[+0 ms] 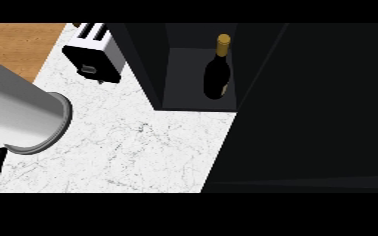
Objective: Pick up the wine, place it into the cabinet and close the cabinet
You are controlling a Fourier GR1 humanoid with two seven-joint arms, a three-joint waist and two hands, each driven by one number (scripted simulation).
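Wine bottle (216, 77): upright inside the cabinet (144, 55), on the floor of the open compartment, close to the compartment's R wall. Dark body, gold cap on top. Nothing touches it.

Hands: neither is in sight. A grey cylinder stands at the L edge. Its ringed end is on the counter (133, 145), well apart from the bottle and L of the cabinet. Finger state: cannot tell, both out of view. A black sliver sits at the L edge just under the cylinder; cannot tell what it is.

Surroundings: black-and-white toaster (96, 55), 2 slots on top, stands at the counter's rear L, just beside the cabinet's L wall. A wide dark panel (310, 105) runs from the compartment's R side toward the front, covering the counter's R part. Between cylinder and compartment opening: only white marble-pattern top. Wood floor (26, 45) shows beyond the counter's L edge.

Markings: no writing legible on bottle or toaster.
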